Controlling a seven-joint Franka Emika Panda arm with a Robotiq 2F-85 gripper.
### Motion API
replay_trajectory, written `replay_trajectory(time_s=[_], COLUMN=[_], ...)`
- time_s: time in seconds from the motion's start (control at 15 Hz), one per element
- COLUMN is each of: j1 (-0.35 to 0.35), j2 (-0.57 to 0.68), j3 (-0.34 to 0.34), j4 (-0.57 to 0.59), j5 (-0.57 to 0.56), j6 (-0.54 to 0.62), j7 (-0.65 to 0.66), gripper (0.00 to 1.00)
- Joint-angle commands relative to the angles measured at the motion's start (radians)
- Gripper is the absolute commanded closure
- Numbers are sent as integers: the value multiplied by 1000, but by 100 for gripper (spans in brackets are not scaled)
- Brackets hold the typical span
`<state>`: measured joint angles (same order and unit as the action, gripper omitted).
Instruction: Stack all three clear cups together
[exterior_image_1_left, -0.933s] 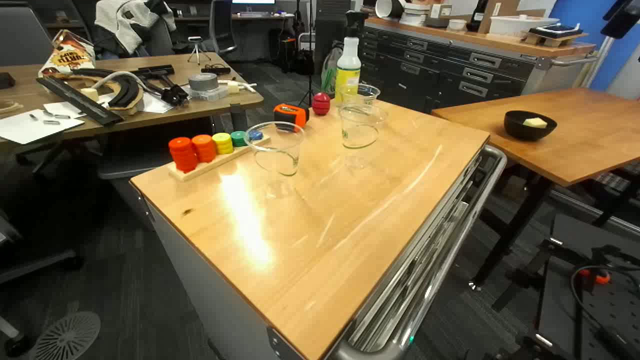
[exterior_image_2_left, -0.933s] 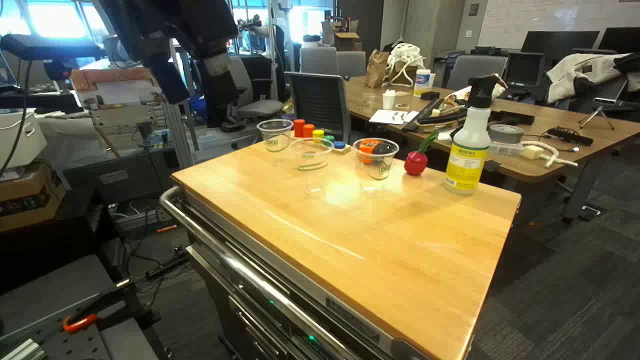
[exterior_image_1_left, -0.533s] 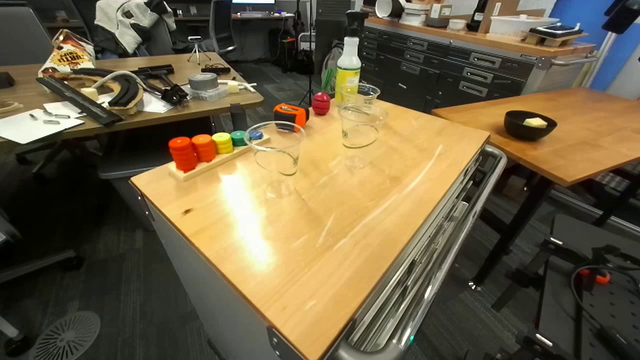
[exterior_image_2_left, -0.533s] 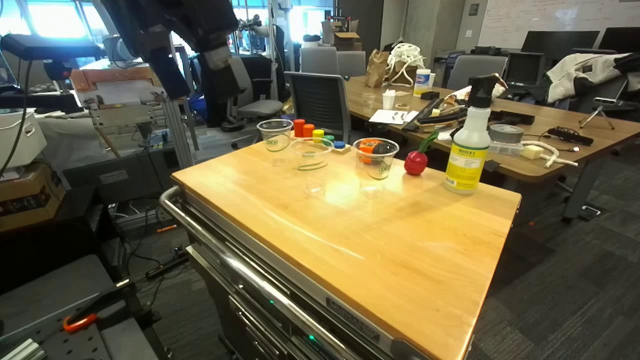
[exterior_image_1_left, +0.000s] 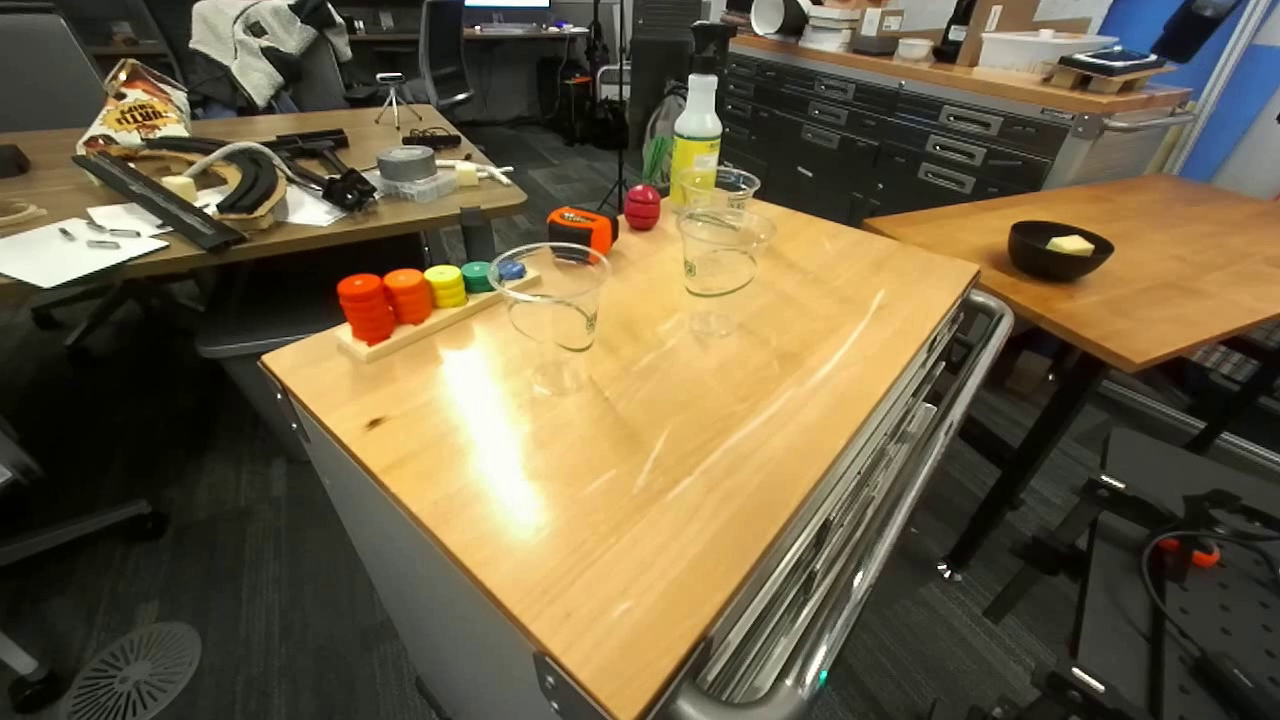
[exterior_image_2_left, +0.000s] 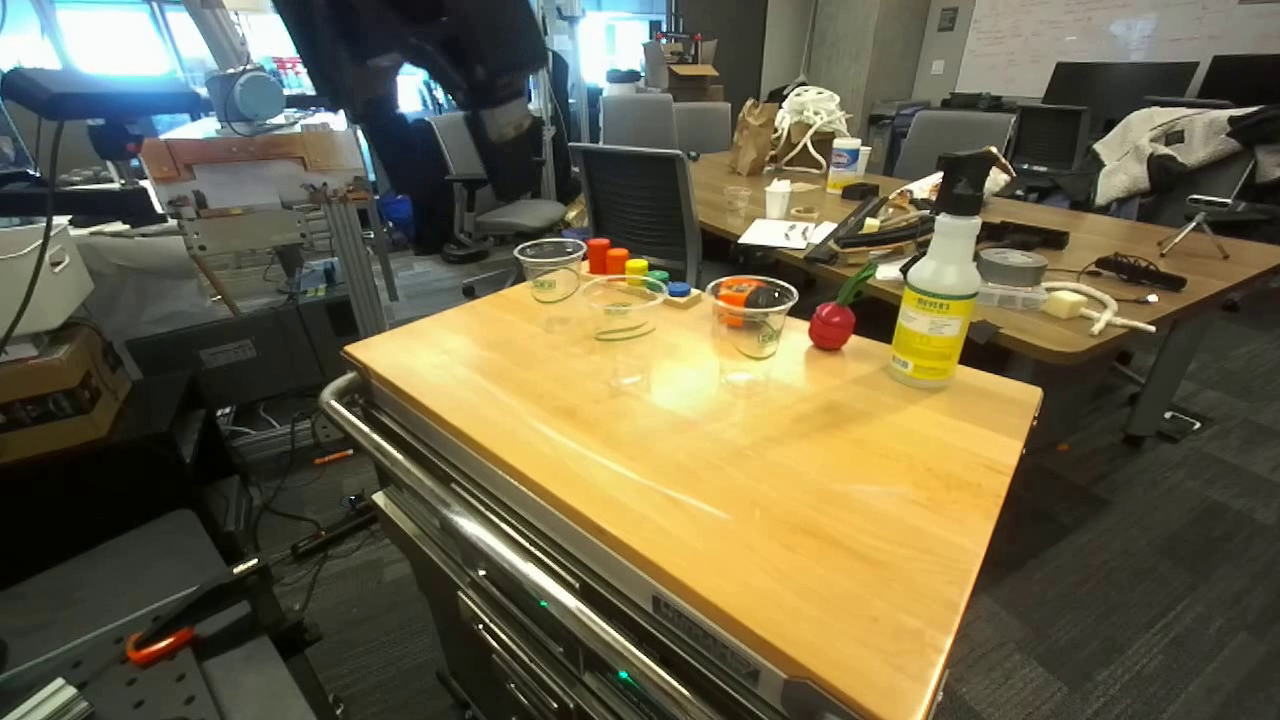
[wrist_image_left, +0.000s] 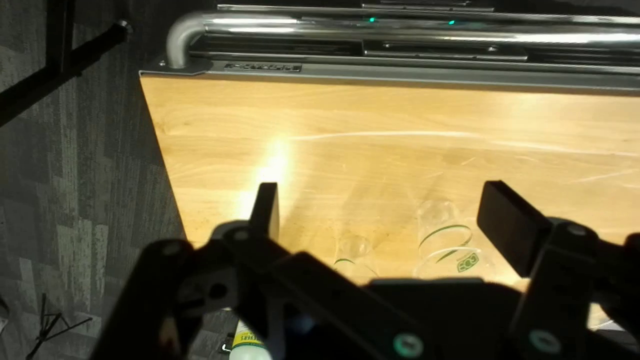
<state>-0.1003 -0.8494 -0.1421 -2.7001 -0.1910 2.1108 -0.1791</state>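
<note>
Gripper (exterior_image_2_left: 475, 178): in an exterior view, at left, aloft; fingers spread wide. Left clear cup (exterior_image_2_left: 552, 275): upright, far left on wooden cart top (exterior_image_2_left: 700, 470). Middle clear cup (exterior_image_2_left: 625, 320): upright, nearer, apart from it. Disc row (exterior_image_2_left: 637, 267): red to blue, far side. Right clear cup (exterior_image_2_left: 760, 335): upright, apart from both. Red piece (exterior_image_2_left: 832, 327), green-leaved: near, to its right. Spray bottle (exterior_image_2_left: 935, 320): upright, rightmost.

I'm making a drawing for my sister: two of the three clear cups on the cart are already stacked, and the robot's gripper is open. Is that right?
Almost! No two are stacked: in an exterior view, one cup, a second cup and the third cup each stand separately on the cart. The rest is right: the gripper is open in the wrist view.
</note>
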Motion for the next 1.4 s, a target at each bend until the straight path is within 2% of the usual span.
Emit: replay_trajectory(time_s=[0.0, 0.13, 0.47, 0.8, 1.33], j1=[16, 11, 33, 22, 3], j2=[246, 360, 633, 830, 1104], j3=[-41, -37, -27, 1, 17], j4=[177, 260, 482, 660, 904], j5=[33, 40, 126, 181, 227], j6=[62, 88, 67, 114, 81], j7=[-10, 6, -2, 54, 86], gripper=[0, 0, 0, 0, 0])
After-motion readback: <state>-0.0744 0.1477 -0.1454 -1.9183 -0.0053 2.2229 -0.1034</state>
